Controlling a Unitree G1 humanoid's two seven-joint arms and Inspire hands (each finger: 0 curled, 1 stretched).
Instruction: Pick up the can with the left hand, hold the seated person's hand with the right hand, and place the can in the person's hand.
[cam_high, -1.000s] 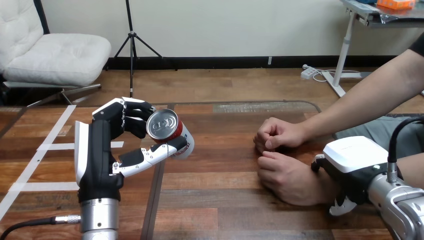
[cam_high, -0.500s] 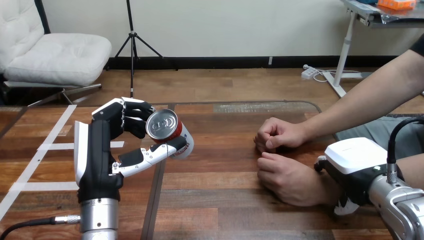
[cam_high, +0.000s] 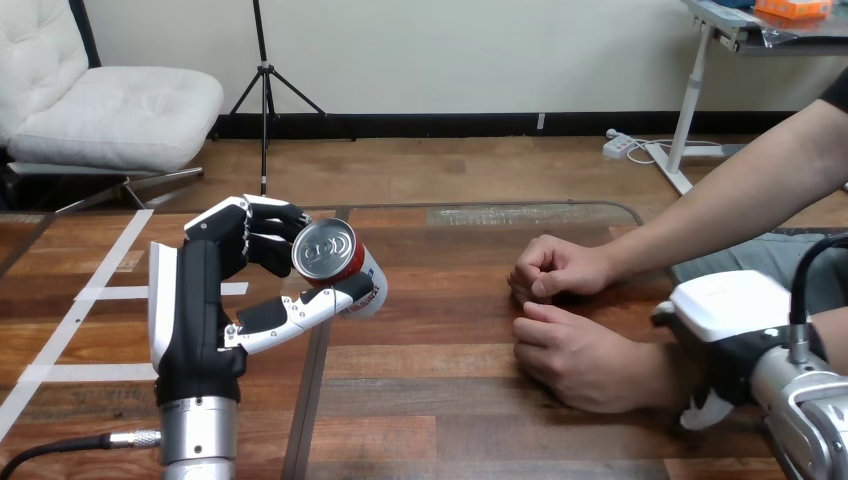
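Red-and-white metal drink can (cam_high: 330, 255) with a silver top is held up off the wooden worktop (cam_high: 440, 400) in the robot's left hand (cam_high: 200, 300). The can is tilted, with its silver top and pull tab turned toward the camera and its base pointing away to the right. The left hand's black-and-white fingers (cam_high: 262, 225) curl round the can's upper left side. The thumb (cam_high: 300, 310) reaches in from below, its tip against the can's lower right side, so the can is gripped between them. There is print on the white part of the can's side, by the thumb tip, but it is too small to read. The left arm comes up from the bottom edge at the view's left, and the hand stands upright above it.

Well apart from the can, at the right of the worktop, the person's two hands rest on the wood, both loosely closed. The person's farther hand (cam_high: 550, 270) has its knuckles toward the can. The person's nearer hand (cam_high: 570, 350) lies just in front of it, close beside it.

The robot's right hand (cam_high: 725, 320) is at the wrist of the person's nearer hand, its white back shell facing up. Whether it has hold of that wrist cannot be told.

Strips of white tape (cam_high: 100, 293) lie on the worktop at the left.
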